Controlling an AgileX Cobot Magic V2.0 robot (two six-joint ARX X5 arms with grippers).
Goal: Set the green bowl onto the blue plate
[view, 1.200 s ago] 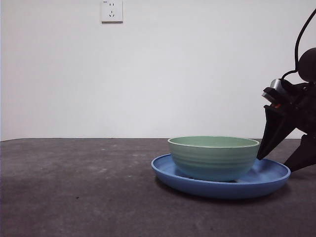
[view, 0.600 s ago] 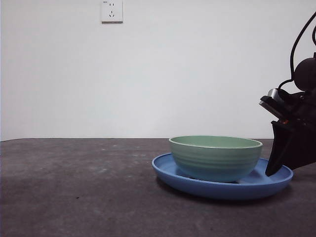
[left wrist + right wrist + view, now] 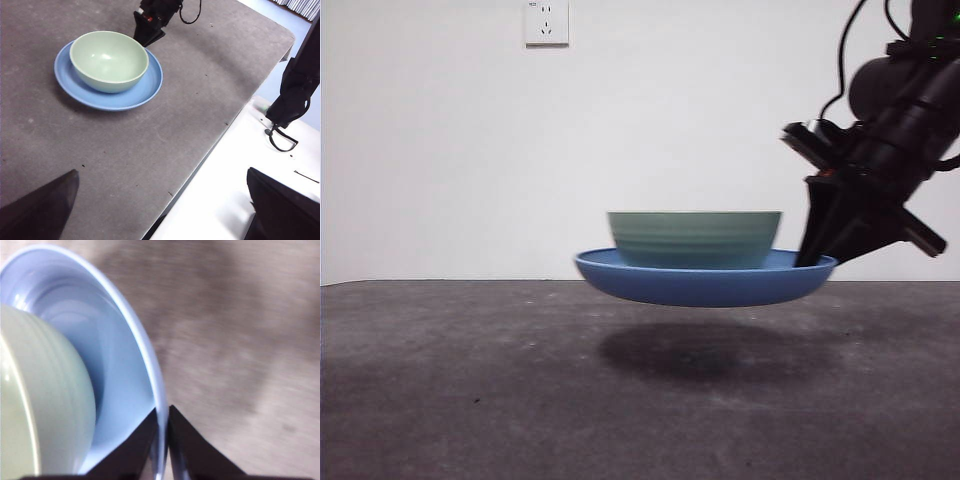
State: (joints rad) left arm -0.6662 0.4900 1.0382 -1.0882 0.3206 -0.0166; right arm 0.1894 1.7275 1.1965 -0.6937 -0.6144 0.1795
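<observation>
Wall socket point(image 3: 547, 22) high on the white wall, far off to the side of the working pincer. Dark grey table point(image 3: 470, 380) below, a soft shadow on it under the plate.

Blue plate point(image 3: 705, 281) is off the table, hanging in the air roughly level, held by its rim at one edge only. Green bowl point(image 3: 694, 238) sits inside the plate, upright, rim level, slightly blurred in the front view. The bowl is on the plate side away from the pincer, not touching the jaws; a strip of bare blue shows between the bowl wall and the pinched rim.

Right gripper point(image 3: 817, 256) comes in from above and the side, tilted down toward the plate edge. In the right wrist view, the right gripper point(image 3: 162, 422) has its two jaws closed tight on the plate rim, one jaw inside the plate point(image 3: 125, 375), one outside, with the rim running straight between them. The bowl point(image 3: 40, 405) fills the area just beyond the inner jaw, close but apart from it.

Left gripper point(image 3: 160, 205) waits well away from the plate, above the near table edge, jaws spread wide with nothing between them. From there the plate point(image 3: 145, 90) and bowl point(image 3: 107, 60) show far ahead, the right arm's pincer at the plate's far rim.
</observation>
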